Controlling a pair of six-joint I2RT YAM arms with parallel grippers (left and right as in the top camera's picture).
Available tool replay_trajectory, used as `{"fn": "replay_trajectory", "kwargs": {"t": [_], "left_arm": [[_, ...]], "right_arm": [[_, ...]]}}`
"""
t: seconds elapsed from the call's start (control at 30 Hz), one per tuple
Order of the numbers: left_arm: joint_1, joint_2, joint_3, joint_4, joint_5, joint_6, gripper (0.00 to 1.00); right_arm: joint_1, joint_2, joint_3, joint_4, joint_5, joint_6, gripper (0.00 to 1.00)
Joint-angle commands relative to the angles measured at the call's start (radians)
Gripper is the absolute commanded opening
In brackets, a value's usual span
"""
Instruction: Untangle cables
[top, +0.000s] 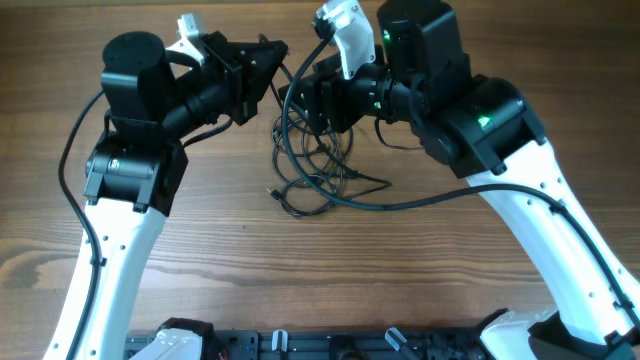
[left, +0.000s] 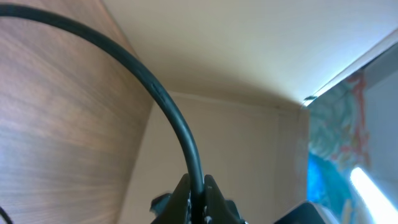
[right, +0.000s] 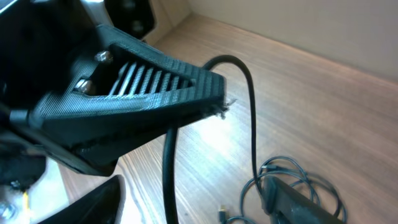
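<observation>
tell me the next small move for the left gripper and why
Probably draw the left gripper gently away from the tangled heap of black cords: it is shut on one thin black cable that runs down into that heap.

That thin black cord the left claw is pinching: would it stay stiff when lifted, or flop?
Probably floppy: from the left gripper the cable arcs over and droops toward the tangled heap on the table. Likely light, since a fingertip pinch holds it. Its loops may well drag neighbours along.
</observation>
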Motion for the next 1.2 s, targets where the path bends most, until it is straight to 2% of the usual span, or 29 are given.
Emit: {"fn": "replay_trajectory", "kwargs": {"t": [0.0,0.1,0.23,0.3,0.43,0.53,0.8,0.87,1.03,1.17], "left_arm": [[-0.004,0.004,0.005,0.004,-0.029,0.192,0.04],[-0.005,0.004,0.005,-0.008,-0.027,0.220,0.04],[-0.005,0.004,0.005,-0.003,0.014,0.253,0.04],[-0.005,0.004,0.005,0.063,0.082,0.325,0.04],[-0.005,0.004,0.008,0.257,0.204,0.317,0.04],[-0.005,0.007,0.089,0.260,0.204,0.319,0.04],[0.002,0.129,0.516,0.259,0.198,0.325,0.04],[0.041,0.173,0.570,0.260,0.184,0.325,0.04],[0.196,0.263,0.574,0.278,0.179,0.325,0.04],[0.294,0.301,0.574,0.301,0.165,0.400,0.04]], "right_arm": [[-0.019,-0.080,0.005,-0.009,0.039,0.100,1.00],[-0.073,-0.103,0.004,-0.085,0.045,0.213,1.00],[-0.092,-0.103,0.004,-0.173,0.046,0.225,1.00],[-0.093,-0.103,0.004,-0.186,0.076,0.225,1.00],[-0.092,-0.103,0.004,-0.186,0.123,0.227,1.00],[-0.092,-0.103,0.004,-0.189,0.123,0.227,1.00],[-0.092,-0.103,0.004,-0.198,0.122,0.228,1.00],[-0.092,-0.103,0.004,-0.201,0.122,0.228,1.00],[-0.092,-0.103,0.004,-0.209,0.120,0.228,1.00],[-0.092,-0.103,0.004,-0.219,0.120,0.227,1.00]]}}
